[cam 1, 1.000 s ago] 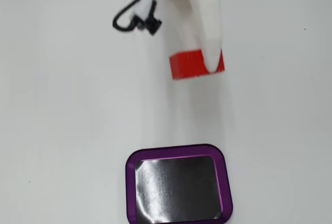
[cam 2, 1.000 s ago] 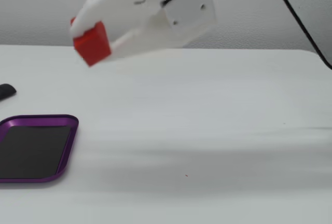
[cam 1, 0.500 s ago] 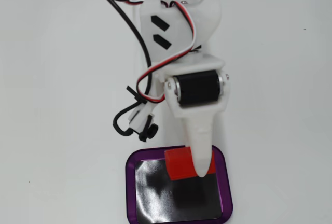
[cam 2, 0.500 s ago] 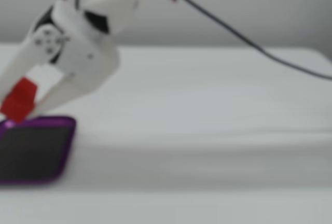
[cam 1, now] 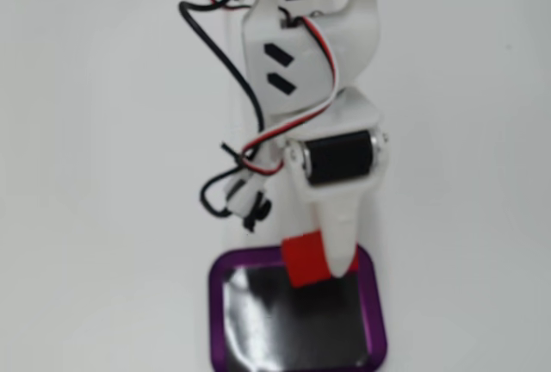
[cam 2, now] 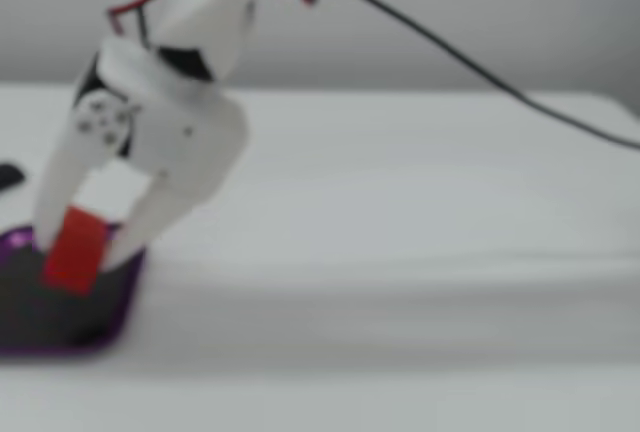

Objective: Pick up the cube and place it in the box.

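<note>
Both fixed views show the jaws (cam 1: 323,264) (cam 2: 75,252) closed on the cube (cam 1: 303,259) (cam 2: 76,249), which sits pinched between the two white fingers, tilted. It hangs over the near-arm edge of the box (cam 1: 375,303) (cam 2: 125,297), above the dark floor; contact with the floor cannot be told. The box rests on the white table (cam 1: 103,174) (cam 2: 400,252).
</note>
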